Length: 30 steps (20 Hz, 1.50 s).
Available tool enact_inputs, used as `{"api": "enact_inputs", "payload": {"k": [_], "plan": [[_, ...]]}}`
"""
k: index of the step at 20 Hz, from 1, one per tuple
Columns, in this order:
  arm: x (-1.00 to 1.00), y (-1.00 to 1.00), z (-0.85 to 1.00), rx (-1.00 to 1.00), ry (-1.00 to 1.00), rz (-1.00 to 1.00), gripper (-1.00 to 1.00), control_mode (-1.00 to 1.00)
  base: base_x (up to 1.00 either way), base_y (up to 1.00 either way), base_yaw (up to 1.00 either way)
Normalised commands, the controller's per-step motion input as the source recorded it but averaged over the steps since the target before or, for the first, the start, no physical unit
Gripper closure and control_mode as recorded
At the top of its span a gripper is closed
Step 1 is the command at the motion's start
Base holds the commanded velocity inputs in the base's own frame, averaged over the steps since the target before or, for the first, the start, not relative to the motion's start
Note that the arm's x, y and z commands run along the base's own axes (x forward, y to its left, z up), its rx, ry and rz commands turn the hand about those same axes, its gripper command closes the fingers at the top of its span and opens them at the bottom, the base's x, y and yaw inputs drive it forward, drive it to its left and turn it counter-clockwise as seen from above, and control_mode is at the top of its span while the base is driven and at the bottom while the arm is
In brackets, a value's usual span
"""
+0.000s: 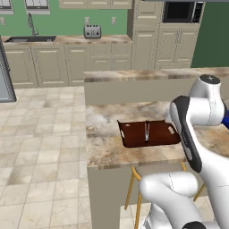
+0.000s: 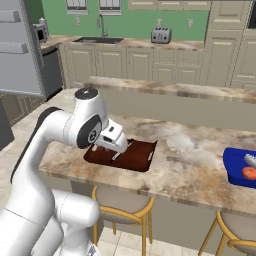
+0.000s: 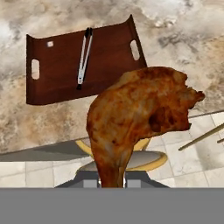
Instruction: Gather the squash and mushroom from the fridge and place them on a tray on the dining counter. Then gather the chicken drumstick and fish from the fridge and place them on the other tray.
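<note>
The gripper (image 3: pixel 110 181) was pinched on the narrow bone end of the chicken drumstick (image 3: pixel 140 116), whose browned, meaty end rose up in the hand view. Beyond it the other tray (image 3: pixel 61 83) sat on the dining counter (image 3: pixel 39 127), with a slim silvery pair of tongs (image 3: pixel 84 54) lying lengthwise in its middle. In the right base view the gripper (image 2: pixel 116 152) hung over the near edge of that brown tray (image 2: pixel 137 157), at the counter's front edge. The blue tray (image 2: pixel 235 167) sat well apart at the counter's right end, holding an orange piece (image 2: pixel 248 173) and a pale one (image 2: pixel 250 160). Stools (image 2: pixel 122 205) stood below. No writing or labels could be read.
</note>
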Motion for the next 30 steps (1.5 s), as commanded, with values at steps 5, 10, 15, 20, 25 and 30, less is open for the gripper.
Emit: {"api": "enact_inputs", "payload": {"k": [5,10,15,20,25,30], "plan": [[0.48,-0.09,-0.47,0.0,0.12,-0.08,1.0,-1.0,0.0,0.0,0.0],[0.39,0.0,-0.46,0.0,0.04,-0.01,1.0,-1.0,0.0,0.0,0.0],[0.32,-0.04,-0.37,0.01,0.01,0.0,1.0,-1.0,0.0,0.0,0.0],[0.35,-0.04,-0.25,0.02,0.01,0.0,1.0,-1.0,0.0,0.0,0.0],[0.35,-0.02,-0.21,0.02,0.02,-0.01,1.0,-1.0,0.0,0.0,0.0],[0.31,-0.07,-0.2,0.01,0.03,-0.01,1.0,-1.0,0.0,0.0,0.0]]}}
